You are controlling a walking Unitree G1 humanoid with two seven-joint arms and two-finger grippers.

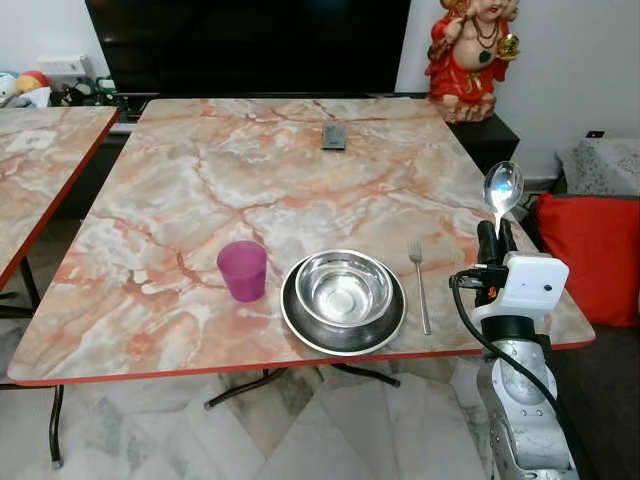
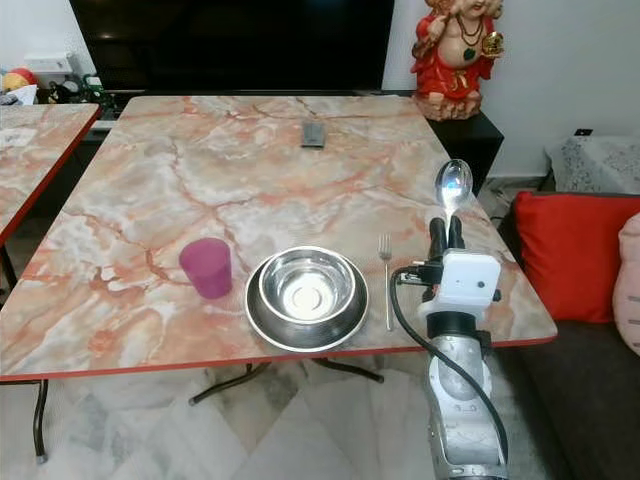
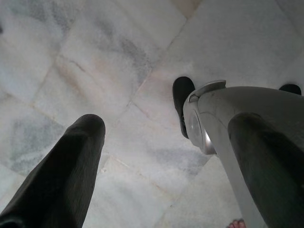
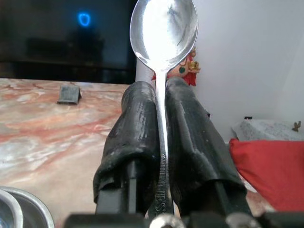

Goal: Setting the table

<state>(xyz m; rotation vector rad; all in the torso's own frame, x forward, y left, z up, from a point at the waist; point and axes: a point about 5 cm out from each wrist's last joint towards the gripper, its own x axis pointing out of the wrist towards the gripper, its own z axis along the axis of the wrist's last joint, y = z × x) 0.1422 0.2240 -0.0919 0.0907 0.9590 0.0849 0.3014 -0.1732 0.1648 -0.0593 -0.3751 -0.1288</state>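
The spoon is bowl-up, its handle pinched tight between the two black fingers of the right gripper, long axis running forward and slightly up above the table's right front corner. Look at the wrist view: fingers clamped flat on either side of the handle, no gap to speak of. Just to the left of the gripper lies the fork, prongs pointing away from the robot, and beside that the steel bowl sitting in its plate, with the pink cup further left. The open spot, I'd judge, is the strip of marble table right of the fork, so the spoon needs tipping down to lie parallel with it. The left gripper hangs over the floor, fingers spread, holding nothing.
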